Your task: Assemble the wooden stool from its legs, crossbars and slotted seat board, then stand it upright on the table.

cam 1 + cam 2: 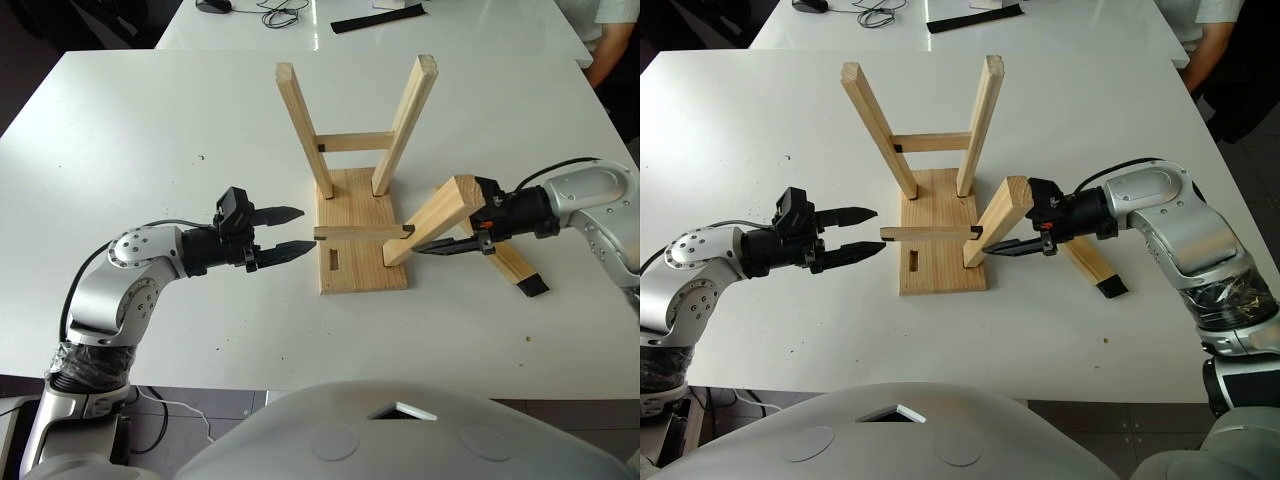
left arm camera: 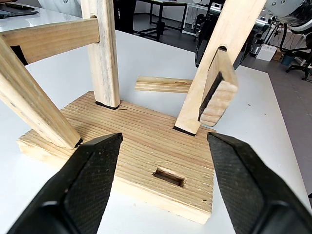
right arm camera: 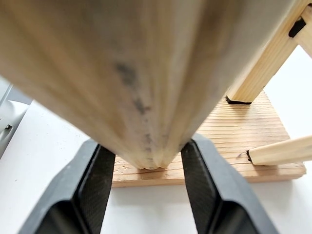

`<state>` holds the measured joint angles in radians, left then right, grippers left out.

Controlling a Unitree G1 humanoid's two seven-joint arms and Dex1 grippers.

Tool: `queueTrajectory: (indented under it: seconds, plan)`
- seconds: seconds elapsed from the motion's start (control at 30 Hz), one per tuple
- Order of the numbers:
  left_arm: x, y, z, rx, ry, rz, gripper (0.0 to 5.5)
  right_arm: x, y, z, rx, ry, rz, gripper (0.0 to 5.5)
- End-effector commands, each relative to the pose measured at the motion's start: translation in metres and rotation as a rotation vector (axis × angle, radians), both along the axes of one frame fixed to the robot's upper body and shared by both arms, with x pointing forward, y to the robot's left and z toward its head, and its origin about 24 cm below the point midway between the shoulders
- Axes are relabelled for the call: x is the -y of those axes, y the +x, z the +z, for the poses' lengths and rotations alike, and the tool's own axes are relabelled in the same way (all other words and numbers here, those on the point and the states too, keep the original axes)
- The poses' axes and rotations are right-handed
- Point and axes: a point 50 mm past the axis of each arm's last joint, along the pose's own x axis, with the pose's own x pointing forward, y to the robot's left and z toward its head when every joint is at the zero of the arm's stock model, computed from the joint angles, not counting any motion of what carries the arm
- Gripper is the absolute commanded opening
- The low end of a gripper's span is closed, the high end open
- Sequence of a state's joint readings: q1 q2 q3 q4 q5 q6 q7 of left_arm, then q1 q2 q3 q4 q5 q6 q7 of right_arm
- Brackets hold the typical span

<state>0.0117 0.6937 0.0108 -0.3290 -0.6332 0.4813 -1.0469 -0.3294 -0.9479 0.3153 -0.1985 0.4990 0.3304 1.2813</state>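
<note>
The slotted seat board (image 1: 365,272) lies flat on the white table. Two legs (image 1: 303,125) (image 1: 405,120) stand in its far slots, joined by a crossbar (image 1: 355,141). My right gripper (image 1: 440,236) is shut on a third leg (image 1: 445,210), which leans with its foot at the board's near right slot. That leg's crossbar (image 1: 355,232) sticks out leftward over the board, and its free end (image 2: 217,92) hangs above the empty near left slot (image 2: 169,177). My left gripper (image 1: 306,229) is open just left of the board, level with that free end. A fourth leg (image 1: 515,268) lies on the table under the right arm.
Behind this table stands a second white table with a black strap (image 1: 378,20), cables and a mouse (image 1: 213,5). A person sits at the far right corner. Bare tabletop (image 1: 150,130) stretches left of the board and along the front edge.
</note>
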Motion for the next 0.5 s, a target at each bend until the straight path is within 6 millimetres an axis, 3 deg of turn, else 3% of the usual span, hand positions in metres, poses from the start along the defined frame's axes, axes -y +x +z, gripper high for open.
queueTrajectory:
  seconds: [0.03, 0.4, 0.5]
  plan:
    - [-0.002, 0.002, 0.0, 0.005, 0.014, 0.017, 3.23, 0.014, -0.039, -0.067, -0.273, -0.258, 0.0, 2.01]
    - [0.0, 0.006, 0.003, 0.015, 0.001, 0.022, 3.23, 0.006, -0.036, -0.072, -0.144, -0.254, -0.031, 2.01]
    - [0.0, 0.006, 0.002, 0.012, 0.003, 0.026, 3.23, 0.004, -0.03, -0.07, -0.107, -0.237, -0.092, 2.63]
